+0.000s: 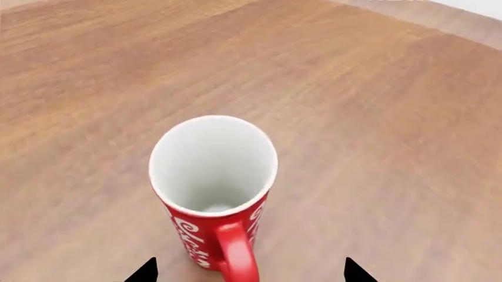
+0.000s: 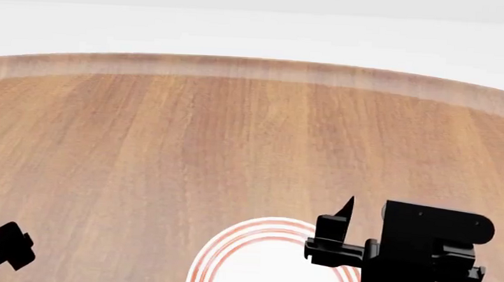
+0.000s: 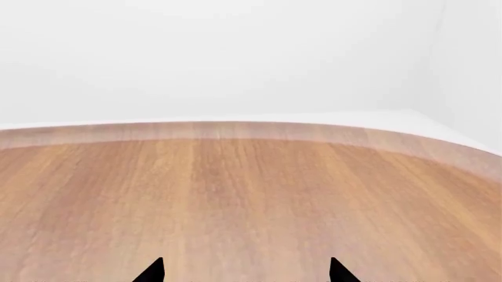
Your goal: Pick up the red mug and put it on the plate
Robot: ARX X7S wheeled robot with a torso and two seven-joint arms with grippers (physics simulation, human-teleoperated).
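The red mug [image 1: 211, 188] stands upright on the wooden table, red with white floral marks and a white inside. Its red handle [image 1: 237, 252] points back toward my left gripper [image 1: 251, 271], which is open, its two black fingertips [image 1: 145, 271] wide apart on either side of the handle and not touching it. The mug is out of the head view. The plate [image 2: 230, 239], white with red rings, lies at the near edge of the head view, partly hidden by my right arm [image 2: 417, 250]. My right gripper [image 3: 246, 271] is open and holds nothing.
The wooden table [image 2: 235, 134] stretches far ahead to a curved far edge [image 2: 255, 68], with a white floor and wall beyond. Part of my left arm [image 2: 5, 248] shows at the head view's lower left.
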